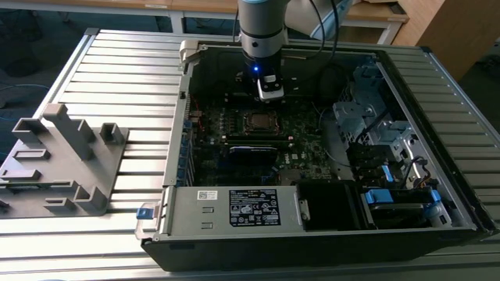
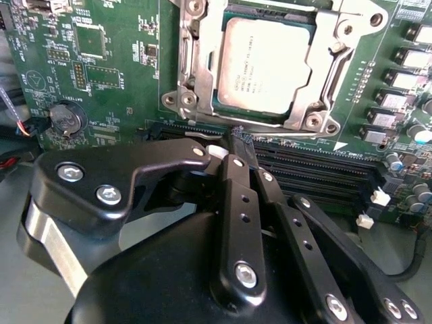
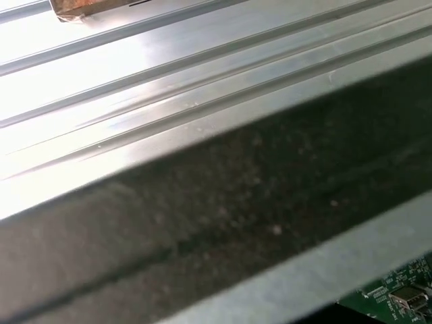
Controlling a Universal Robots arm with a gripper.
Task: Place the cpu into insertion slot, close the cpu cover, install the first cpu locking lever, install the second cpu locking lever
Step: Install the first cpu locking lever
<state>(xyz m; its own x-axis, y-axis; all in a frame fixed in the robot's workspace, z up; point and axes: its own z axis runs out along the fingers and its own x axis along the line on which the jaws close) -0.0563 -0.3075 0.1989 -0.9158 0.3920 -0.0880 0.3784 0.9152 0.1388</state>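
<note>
Ribbed aluminium table (image 1: 117,70) carries, at the exterior view's left, a grey moulded plastic fixture (image 1: 58,164) with upright blocks. Beside it we note an open black computer case (image 1: 312,240) with a green motherboard (image 2: 101,81) laid flat inside. The gripper (image 1: 270,96) hangs over the board. In the second wrist view the gripper (image 2: 239,154) shows black jointed fingers (image 2: 233,223) drawn together, clasping nothing, tips above the long black memory slots (image 2: 317,172). The cpu (image 2: 266,64), square with a dull silver top, sits in the insertion slot (image 1: 258,121). The cpu cover (image 2: 329,67), a bright metal frame, lies flat around it.
</note>
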